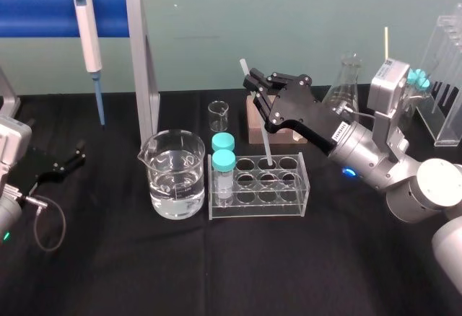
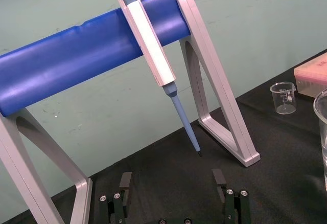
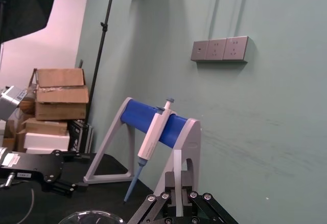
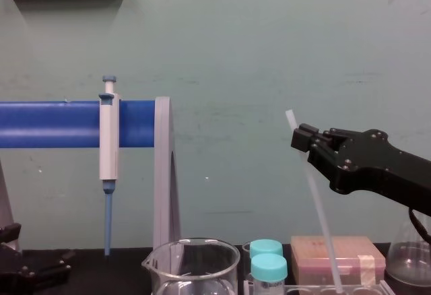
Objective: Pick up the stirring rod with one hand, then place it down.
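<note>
The rod [image 1: 266,148] is being pinched near its top by the right gripper [image 1: 253,86], shut tight on it, over the middle rack [image 1: 299,186]. Its bottom end is being blurred inside the rack. Two capped tubes [image 1: 223,161] and two beakers [image 1: 173,175] are being seen nearby. The left gripper [image 2: 173,183] is being held wide open, empty, far left.

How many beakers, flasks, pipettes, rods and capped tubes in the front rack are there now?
Beakers: 2 (large beaker, small beaker)
Flasks: 1 (flask)
Pipettes: 1 (pipette)
Rods: 1 (rod, held by the right gripper, lower end in the rack)
Capped tubes: 2 (tube, tube)
Total: 7
Left gripper parked open at the left.
</note>
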`<action>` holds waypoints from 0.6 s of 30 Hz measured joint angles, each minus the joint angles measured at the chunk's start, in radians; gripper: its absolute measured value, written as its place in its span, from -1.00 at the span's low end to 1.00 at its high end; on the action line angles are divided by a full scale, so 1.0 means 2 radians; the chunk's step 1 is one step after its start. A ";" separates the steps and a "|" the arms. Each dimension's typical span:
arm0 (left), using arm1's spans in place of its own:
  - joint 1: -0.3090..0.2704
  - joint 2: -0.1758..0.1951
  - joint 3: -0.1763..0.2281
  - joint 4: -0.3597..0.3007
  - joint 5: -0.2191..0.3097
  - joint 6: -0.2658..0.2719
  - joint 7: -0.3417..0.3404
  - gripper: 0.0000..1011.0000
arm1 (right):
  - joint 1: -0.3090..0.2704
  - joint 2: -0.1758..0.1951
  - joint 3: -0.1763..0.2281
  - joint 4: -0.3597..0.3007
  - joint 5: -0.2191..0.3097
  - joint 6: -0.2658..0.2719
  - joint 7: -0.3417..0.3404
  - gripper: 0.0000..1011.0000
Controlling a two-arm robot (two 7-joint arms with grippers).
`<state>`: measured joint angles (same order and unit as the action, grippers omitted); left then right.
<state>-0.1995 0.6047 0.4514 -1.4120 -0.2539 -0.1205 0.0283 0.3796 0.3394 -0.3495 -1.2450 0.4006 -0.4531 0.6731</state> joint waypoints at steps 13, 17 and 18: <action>0.000 0.000 0.000 0.000 0.000 0.000 0.000 0.98 | 0.010 0.000 -0.007 0.019 0.011 -0.006 0.015 -0.87; 0.000 0.000 0.000 0.000 0.000 0.000 0.000 0.98 | 0.011 0.001 -0.007 0.022 0.012 -0.006 0.015 -0.87; 0.000 0.000 0.000 0.000 0.000 0.000 0.000 0.98 | 0.011 0.001 -0.007 0.022 0.013 -0.006 0.015 -0.87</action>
<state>-0.1995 0.6047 0.4514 -1.4120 -0.2539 -0.1205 0.0283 0.4021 0.3406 -0.3636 -1.2004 0.4257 -0.4652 0.7036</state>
